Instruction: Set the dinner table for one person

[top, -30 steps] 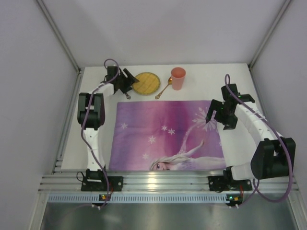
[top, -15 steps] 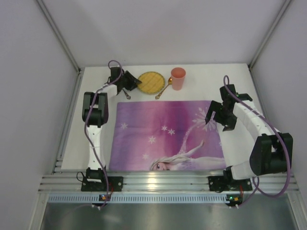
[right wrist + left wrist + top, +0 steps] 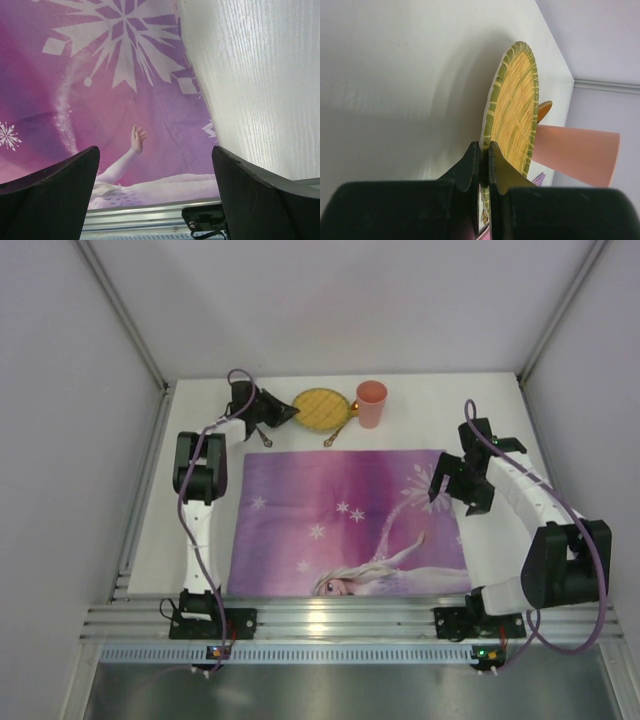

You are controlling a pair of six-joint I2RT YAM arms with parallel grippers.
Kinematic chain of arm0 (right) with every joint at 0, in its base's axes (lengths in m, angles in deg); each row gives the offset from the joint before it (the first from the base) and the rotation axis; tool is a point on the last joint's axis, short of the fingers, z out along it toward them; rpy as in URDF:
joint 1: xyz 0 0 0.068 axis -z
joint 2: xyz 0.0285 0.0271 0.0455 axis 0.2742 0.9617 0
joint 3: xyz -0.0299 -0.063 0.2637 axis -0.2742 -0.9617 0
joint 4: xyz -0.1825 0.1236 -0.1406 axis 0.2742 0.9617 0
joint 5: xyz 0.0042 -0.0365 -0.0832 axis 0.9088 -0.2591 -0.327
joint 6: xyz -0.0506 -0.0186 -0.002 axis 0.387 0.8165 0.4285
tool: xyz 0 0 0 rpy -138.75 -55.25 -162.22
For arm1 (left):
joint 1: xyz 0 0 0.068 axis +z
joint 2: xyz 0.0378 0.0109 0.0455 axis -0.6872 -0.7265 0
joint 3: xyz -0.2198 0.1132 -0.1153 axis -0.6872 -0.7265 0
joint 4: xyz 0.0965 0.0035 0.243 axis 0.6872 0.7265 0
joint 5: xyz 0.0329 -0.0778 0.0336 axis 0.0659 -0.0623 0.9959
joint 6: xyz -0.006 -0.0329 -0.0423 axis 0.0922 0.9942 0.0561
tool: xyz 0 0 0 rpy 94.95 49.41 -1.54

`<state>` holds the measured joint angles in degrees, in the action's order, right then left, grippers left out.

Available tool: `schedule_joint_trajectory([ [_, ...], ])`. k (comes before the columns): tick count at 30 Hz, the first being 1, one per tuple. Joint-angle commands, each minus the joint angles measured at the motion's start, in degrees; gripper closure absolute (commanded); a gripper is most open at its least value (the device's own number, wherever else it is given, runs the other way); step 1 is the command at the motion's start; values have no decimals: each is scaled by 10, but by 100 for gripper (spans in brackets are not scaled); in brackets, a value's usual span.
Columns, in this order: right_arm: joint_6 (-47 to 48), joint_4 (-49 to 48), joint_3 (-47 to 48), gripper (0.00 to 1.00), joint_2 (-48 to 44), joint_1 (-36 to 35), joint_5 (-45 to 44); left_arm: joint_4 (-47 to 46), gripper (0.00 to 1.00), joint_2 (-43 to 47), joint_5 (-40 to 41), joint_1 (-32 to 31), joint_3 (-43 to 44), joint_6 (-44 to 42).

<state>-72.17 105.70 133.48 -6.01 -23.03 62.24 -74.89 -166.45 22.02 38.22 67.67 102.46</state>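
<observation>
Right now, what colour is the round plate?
The plate is woven yellow with a green-striped rim. The left wrist view shows it best.

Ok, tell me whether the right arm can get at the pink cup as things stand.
Probably yes: the right hand is open, and only the flat placemat and bare table lie between it and the pink cup.

Overhead above dinner table [image 3: 440, 410], wrist views close

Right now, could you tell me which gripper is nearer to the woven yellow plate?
Left. The left gripper is shut on the rim of the woven yellow plate; the right gripper hangs open above the purple placemat, far from that plate.
</observation>
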Motion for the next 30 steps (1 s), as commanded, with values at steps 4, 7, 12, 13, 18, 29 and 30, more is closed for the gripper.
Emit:
schedule_joint_trajectory([
  [4,18,-4,11,5,-48,-2,0,-95,100,97,-69,26,-44,59],
  [7,15,-4,19,5,-62,-3,5,-102,100,159,-97,22,-99,47],
  [12,12,-9,25,5,-82,-3,29,-102,100,306,-123,-20,-276,-1],
  [13,12,-11,26,5,-84,-2,35,-102,100,329,-122,-27,-304,-13],
  [18,16,-15,26,5,-85,-2,46,-71,100,453,-102,-78,-459,-51],
  [29,18,-12,29,5,-108,-2,67,-44,100,572,8,-202,-629,-90],
  [30,19,-11,34,5,-108,-2,67,-35,100,574,12,-204,-631,-102],
])
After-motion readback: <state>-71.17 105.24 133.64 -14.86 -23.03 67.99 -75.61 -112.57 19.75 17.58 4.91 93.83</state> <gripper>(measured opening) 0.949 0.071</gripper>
